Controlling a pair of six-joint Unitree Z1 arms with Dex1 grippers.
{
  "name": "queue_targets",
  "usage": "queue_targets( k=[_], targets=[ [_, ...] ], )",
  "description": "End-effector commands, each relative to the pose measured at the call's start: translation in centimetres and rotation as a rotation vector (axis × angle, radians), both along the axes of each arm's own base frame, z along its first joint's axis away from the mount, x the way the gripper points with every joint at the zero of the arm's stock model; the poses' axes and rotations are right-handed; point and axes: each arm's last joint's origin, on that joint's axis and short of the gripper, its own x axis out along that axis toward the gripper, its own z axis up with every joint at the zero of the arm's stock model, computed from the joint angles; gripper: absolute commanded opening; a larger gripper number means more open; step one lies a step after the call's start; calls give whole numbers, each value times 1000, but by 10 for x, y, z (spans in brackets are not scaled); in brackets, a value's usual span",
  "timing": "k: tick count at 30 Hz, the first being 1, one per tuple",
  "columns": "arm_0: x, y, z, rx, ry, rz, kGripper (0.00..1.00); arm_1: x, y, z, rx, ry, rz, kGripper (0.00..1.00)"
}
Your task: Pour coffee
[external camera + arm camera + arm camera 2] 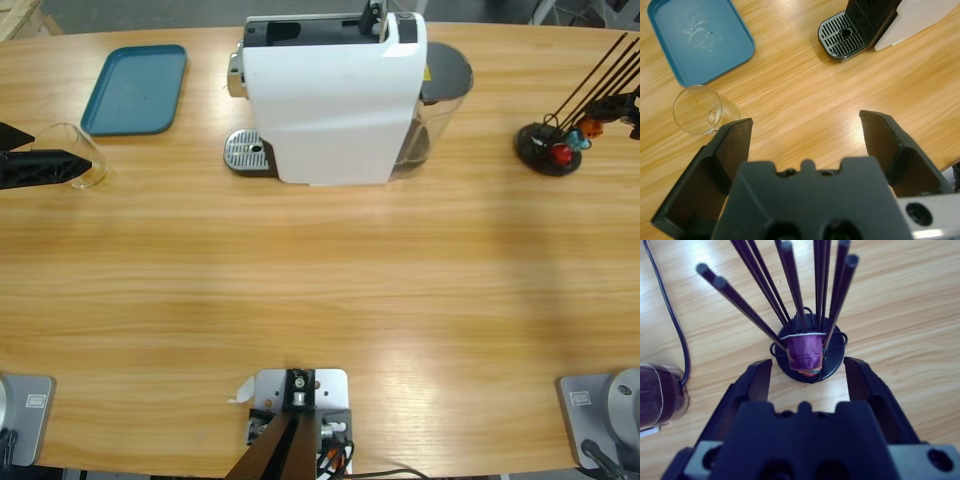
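Even, bright daylight-like lighting in all three views. In the high view the table (320, 300) shows a pale sheen toward 5 o'clock, and the coffee machine (335, 95) throws a soft shadow toward 3 o'clock. In both wrist views the grippers' black bodies at 6 o'clock are blurred; the rods (790, 285) soften toward 12 o'clock

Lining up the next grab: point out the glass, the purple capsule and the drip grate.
glass (697, 110), left wrist view, its rim.
purple capsule (804, 351), right wrist view, its side.
drip grate (841, 36), left wrist view, its slotted top.
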Motion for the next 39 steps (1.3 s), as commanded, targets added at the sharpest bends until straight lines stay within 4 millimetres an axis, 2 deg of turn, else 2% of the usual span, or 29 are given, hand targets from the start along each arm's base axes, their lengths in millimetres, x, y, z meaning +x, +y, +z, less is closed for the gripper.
queue_targets(
  k=[1, 5, 8, 9, 11, 15, 17, 25, 39],
  targets=[
    [0, -2, -13, 35, 29, 1, 936, 3, -3, -12, 5, 41, -23, 616],
    [0, -2, -13, 35, 29, 1, 936, 3, -3, -12, 3, 34, -15, 461],
    [1, -2, -13, 36, 30, 1, 936, 3, -3, -12, 0, 33, -2, 266],
    [1, -2, -14, 36, 30, 1, 936, 2, -3, -12, -1, 32, 0, 251],
    [1, -2, -14, 36, 29, 2, 936, 3, -3, -12, -1, 31, 3, 132],
    [1, -2, -14, 34, 28, 2, 936, 3, -2, -13, 1, 34, 7, 130],
    [1, -2, -14, 34, 27, 1, 936, 4, -2, -14, 1, 38, 7, 86],
    [2, -3, -15, 37, 29, 3, 936, 5, -2, -15, -1, 40, 7, 85],
    [3, -4, -20, 37, 29, 2, 936, -11, -4, 9, -11, -62, 8, 85]
  ],
)
